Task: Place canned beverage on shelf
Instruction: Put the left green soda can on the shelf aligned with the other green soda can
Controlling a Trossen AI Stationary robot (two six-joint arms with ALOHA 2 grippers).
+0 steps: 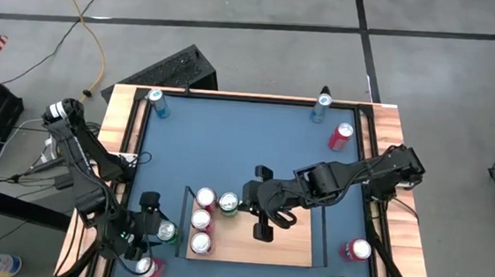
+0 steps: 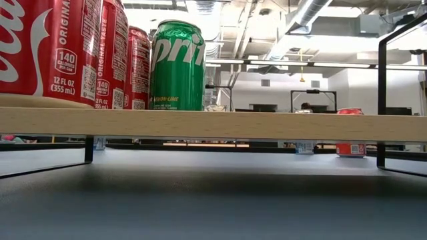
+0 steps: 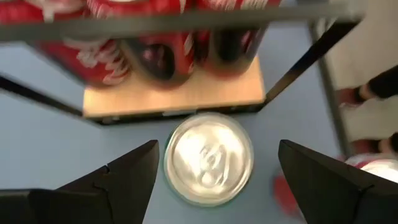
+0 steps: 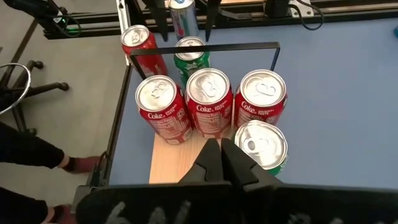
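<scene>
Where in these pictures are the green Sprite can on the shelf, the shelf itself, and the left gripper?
Sprite can (image 2: 176,67), low view: on its green side, at the logo.
Shelf (image 2: 267,125), low view: on the board's light-wood front edge.
Left gripper (image 3: 217,171), left wrist view: midway between its open fingertips, over a can top.

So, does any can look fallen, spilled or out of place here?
Nothing stands out. The three red cans and the green can stand upright on the shelf. The green can beside the shelf, between the open left hand's fingers, is upright too. No spill shows.
</scene>
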